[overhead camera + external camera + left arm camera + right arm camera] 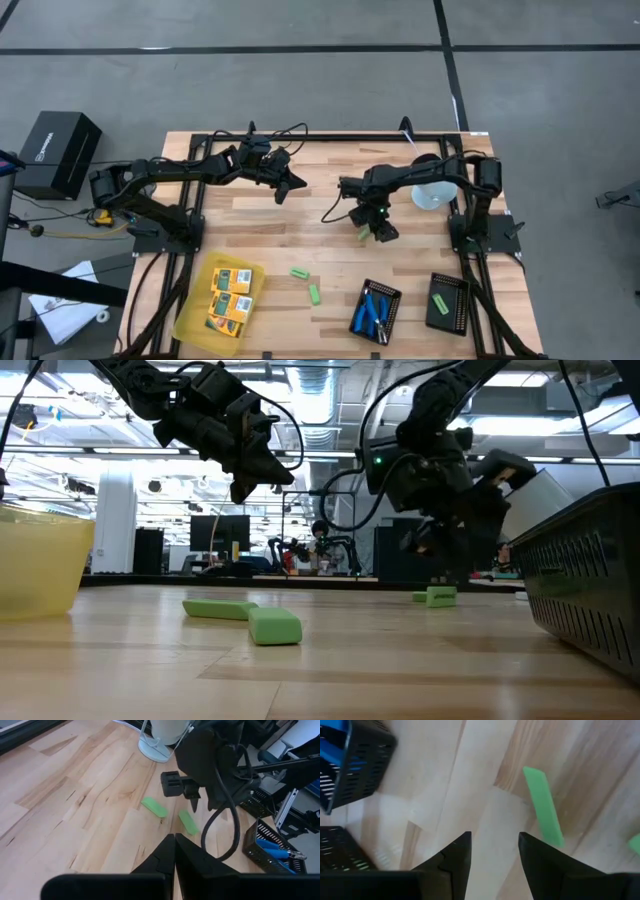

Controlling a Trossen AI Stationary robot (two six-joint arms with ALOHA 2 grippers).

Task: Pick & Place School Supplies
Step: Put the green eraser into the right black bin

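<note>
Two green blocks lie flat on the wooden table under my right arm. My right gripper hangs open just above the table, pointing steeply down. The nearer block lies a little ahead of one fingertip, not between the fingers. Two more green blocks lie near the table's front middle. Yellow-orange packs lie in the yellow tray. Blue-handled scissors sit in a black tray. My left gripper is shut and empty, raised over the table, just left of its middle.
A second black tray at the front right holds a green block. A white round stand is on the table behind my right arm. Bare wood lies between the two arms.
</note>
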